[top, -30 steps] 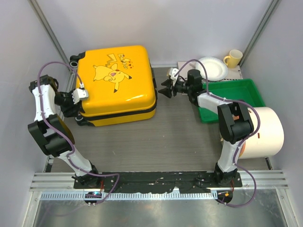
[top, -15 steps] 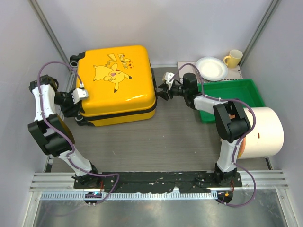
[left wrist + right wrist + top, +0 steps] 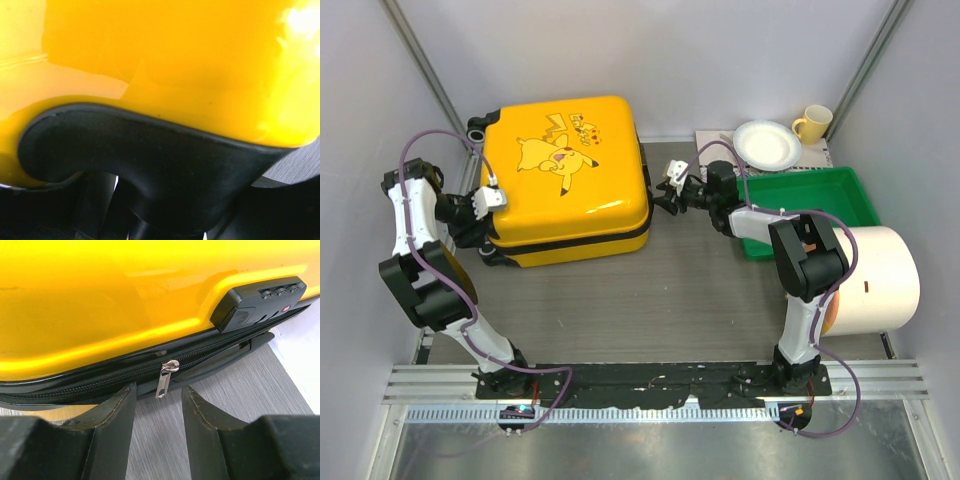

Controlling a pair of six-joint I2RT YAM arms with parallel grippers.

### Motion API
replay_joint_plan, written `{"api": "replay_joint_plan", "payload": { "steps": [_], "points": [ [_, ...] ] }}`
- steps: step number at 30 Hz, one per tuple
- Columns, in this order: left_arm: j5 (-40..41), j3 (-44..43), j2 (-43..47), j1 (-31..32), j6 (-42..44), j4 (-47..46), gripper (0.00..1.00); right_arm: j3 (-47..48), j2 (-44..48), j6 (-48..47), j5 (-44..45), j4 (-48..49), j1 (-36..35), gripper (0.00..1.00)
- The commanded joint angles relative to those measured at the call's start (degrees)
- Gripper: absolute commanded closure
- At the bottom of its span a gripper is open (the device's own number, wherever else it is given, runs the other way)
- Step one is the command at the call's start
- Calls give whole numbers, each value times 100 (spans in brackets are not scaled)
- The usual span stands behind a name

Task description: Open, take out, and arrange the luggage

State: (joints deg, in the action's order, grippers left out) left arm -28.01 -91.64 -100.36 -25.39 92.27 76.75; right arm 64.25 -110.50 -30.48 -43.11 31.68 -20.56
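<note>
Right hand (image 3: 157, 395) parted before zipper pull (image 3: 164, 378); left hand (image 3: 483, 203) grip unclear; luggage (image 3: 565, 175) lettering illegible.

Grey bench (image 3: 650, 290) carries: green tray (image 3: 850, 190) at 2 o'clock; white plate (image 3: 768, 145) and yellow mug (image 3: 813, 122) at 1 o'clock; cream cylinder (image 3: 880, 280), on its side, at 4 o'clock.

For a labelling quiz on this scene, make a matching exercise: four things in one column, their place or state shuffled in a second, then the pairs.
Things:
1 luggage
2 plate
3 mug
4 zipper pull

Place or state:
A yellow, in the far right corner
B zipped shut, lying flat
C hanging just ahead of the right end effector
D white, left of the mug

Pairs: 1-B, 2-D, 3-A, 4-C
</note>
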Motion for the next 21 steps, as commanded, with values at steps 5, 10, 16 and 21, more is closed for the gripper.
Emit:
{"api": "replay_joint_plan", "payload": {
  "steps": [5, 10, 16, 21],
  "points": [
    [164, -21, -186, 16, -174, -486, 100, -193, 274, 235, 5, 154, 8, 52],
    [138, -82, -204, 25, -174, -477, 100, -413, 800, 841, -153, 435, 183, 52],
    [112, -179, -239, 25, -183, -433, 100, -519, 899, 728, -215, 191, 315, 52],
    [85, -188, -213, 16, -218, -450, 100, -396, 609, 605, -66, 137, 237, 55]
  ]
}}
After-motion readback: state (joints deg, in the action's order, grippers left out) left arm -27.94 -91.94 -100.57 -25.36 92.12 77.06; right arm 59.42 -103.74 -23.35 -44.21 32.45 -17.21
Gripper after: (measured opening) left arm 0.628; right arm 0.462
